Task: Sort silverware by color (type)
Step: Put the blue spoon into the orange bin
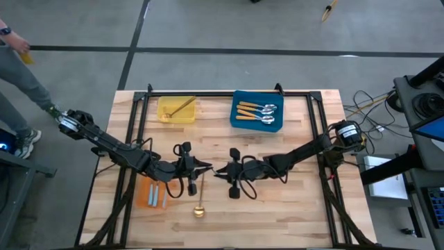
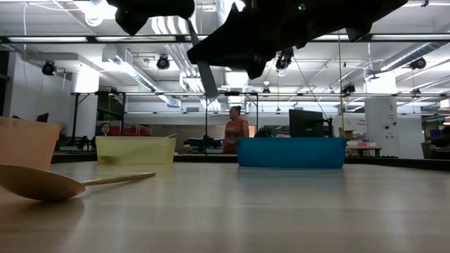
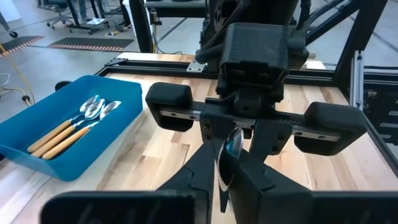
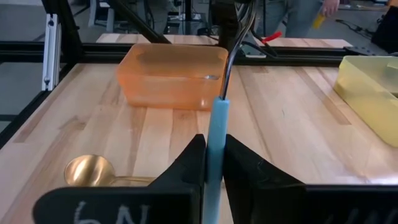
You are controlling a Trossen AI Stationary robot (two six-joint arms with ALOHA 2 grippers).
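A spoon with a light-blue handle (image 4: pixel 215 121) and a silver bowl (image 3: pixel 231 148) is held in the air over the table's middle, between both grippers. My left gripper (image 1: pixel 207 167) and my right gripper (image 1: pixel 219 171) face each other tip to tip, each shut on one end of it. A gold spoon (image 1: pixel 199 205) lies flat on the table near the front edge, also seen as the gold spoon (image 4: pixel 89 169) in the right wrist view. Orange-handled spoons (image 1: pixel 255 111) lie in the blue tray, a gold spoon (image 1: pixel 182 105) in the yellow tray, and blue-handled ones (image 1: pixel 152 194) in the orange tray. My left gripper (image 3: pixel 225 174) pinches the spoon at its silver bowl end (image 3: pixel 230 158) between the two fingers, coming level from the table's left. The spoon is lifted clear of the table. My right gripper (image 4: pixel 214 149) pinches the blue handle (image 4: pixel 215 134) between its two fingers, level from the table's right, with the fingers across the handle. The silver neck (image 4: pixel 231 56) runs on toward the other gripper.
The yellow tray (image 1: pixel 163 114) and the blue tray (image 1: pixel 237 119) stand at the far edge. The orange tray (image 1: pixel 143 189) sits near the front left, under the left arm. A black frame rims the table. A person stands beyond the far left corner (image 1: pixel 21 69).
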